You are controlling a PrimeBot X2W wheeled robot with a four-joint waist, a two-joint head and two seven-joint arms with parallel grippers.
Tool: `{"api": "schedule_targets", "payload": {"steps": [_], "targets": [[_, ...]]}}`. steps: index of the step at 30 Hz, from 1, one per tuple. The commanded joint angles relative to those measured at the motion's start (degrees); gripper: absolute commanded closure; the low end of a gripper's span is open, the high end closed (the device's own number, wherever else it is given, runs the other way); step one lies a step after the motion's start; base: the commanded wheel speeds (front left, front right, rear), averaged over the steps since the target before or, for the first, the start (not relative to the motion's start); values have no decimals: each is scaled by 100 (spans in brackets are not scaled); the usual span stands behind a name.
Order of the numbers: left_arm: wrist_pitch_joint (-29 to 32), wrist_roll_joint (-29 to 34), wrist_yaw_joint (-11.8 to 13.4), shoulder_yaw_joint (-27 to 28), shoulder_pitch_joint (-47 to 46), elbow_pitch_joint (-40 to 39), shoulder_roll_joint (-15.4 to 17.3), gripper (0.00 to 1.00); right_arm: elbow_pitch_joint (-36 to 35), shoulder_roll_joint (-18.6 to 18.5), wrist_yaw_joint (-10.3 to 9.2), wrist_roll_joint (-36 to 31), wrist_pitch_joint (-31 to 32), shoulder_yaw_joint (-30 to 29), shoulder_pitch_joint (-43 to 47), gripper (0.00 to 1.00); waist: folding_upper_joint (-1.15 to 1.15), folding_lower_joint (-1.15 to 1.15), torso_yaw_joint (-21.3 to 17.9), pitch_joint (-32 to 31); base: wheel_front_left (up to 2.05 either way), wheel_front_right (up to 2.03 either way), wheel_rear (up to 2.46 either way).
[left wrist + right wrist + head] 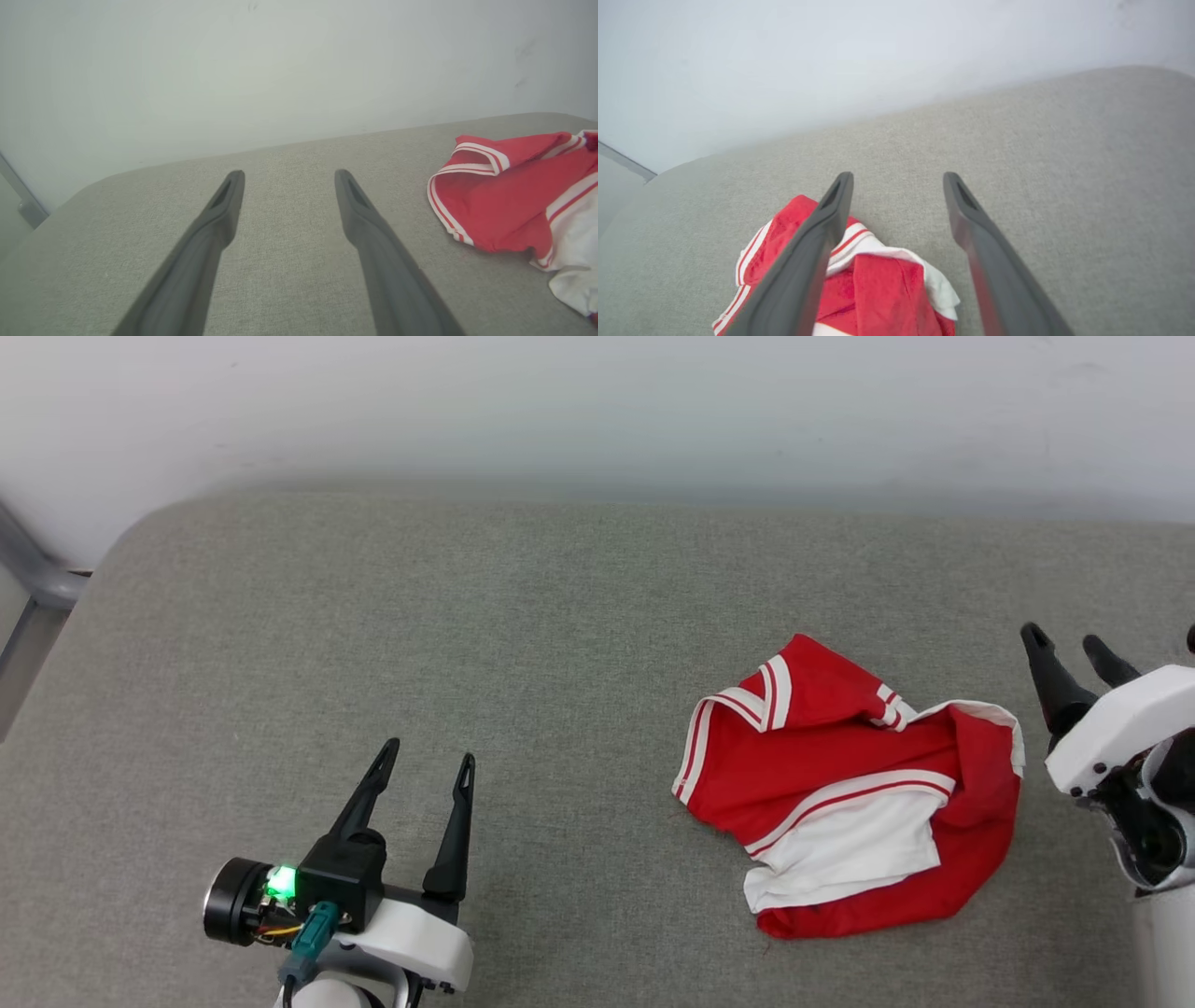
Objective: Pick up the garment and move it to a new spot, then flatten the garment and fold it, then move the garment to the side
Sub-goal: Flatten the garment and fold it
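While the garment (845, 803) lies crumpled (sleeve up), right hand (1062, 639) gapes nearby.

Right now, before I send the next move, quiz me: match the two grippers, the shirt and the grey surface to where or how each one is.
1. left gripper
2. right gripper
3. shirt
4. grey surface

a. crumpled, lying loose
b. open, close by the shirt's right side
c. underneath the shirt
d. open, well to the left of the shirt

Pairs: 1-d, 2-b, 3-a, 4-c
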Motion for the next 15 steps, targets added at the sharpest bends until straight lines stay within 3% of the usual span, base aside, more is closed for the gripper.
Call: {"api": "schedule_targets", "payload": {"steps": [1, 8, 15], "targets": [[-15, -31, -25, -12, 63, -27, -14, 0, -138, -75, -3, 58, -165, 126, 162, 0, 0, 0, -75, -67, 0, 0, 0], [-15, -286, -116, 19, 122, -63, -161, 0, -1129, -434, -4, 103, -1448, 1066, 907, 0, 0, 0, -337, -233, 0, 0, 0], [-15, -577, -194, -2, 276, -40, -297, 0, -1624, -59, -3, -273, -2553, 1055, 1645, 0, 0, 0, -507, -316, 0, 0, 0]]}}
